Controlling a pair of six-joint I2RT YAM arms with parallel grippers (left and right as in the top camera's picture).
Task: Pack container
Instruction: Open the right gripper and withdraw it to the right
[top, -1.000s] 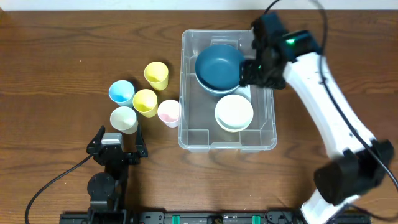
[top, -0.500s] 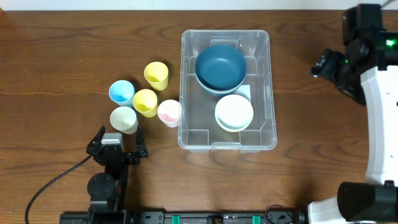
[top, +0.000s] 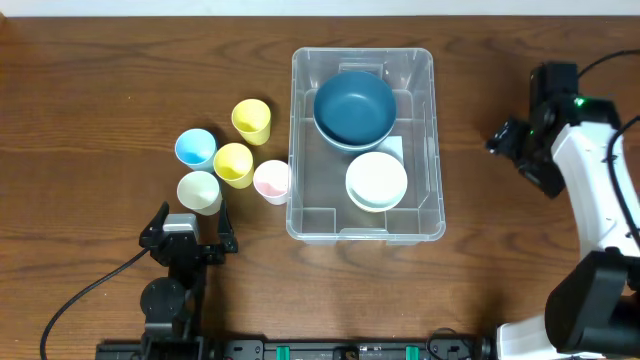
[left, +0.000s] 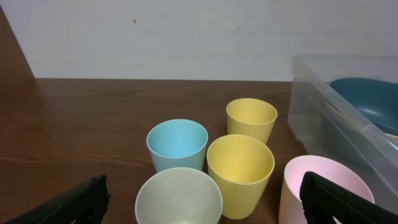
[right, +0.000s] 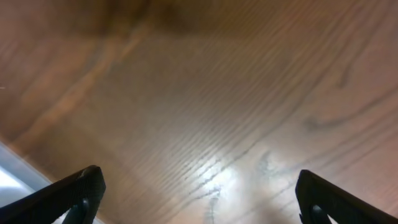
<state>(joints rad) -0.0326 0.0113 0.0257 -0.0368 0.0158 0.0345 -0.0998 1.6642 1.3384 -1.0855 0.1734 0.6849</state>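
Note:
The clear plastic container (top: 425, 140) stands mid-table and holds a dark blue bowl (top: 353, 108) and a white bowl (top: 376, 180); its corner shows in the left wrist view (left: 323, 118). Left of it stand several cups: two yellow (top: 251, 121) (top: 233, 163), a blue one (top: 195, 148), a pale green one (top: 199, 191) and a pink one (top: 271, 180). My left gripper (top: 189, 232) is open and empty, just in front of the cups (left: 199, 202). My right gripper (top: 505, 140) is open and empty over bare wood to the right of the container (right: 199, 196).
The wooden table (top: 100, 90) stretches left and right of the container. A black cable (top: 80, 300) runs from the left arm's wrist to the front edge. A white wall (left: 186, 31) lies behind the table.
My right arm has left the container, empty, swung out to the right, then come a little back and lower. The blue bowl stays inside. The left arm has not moved.

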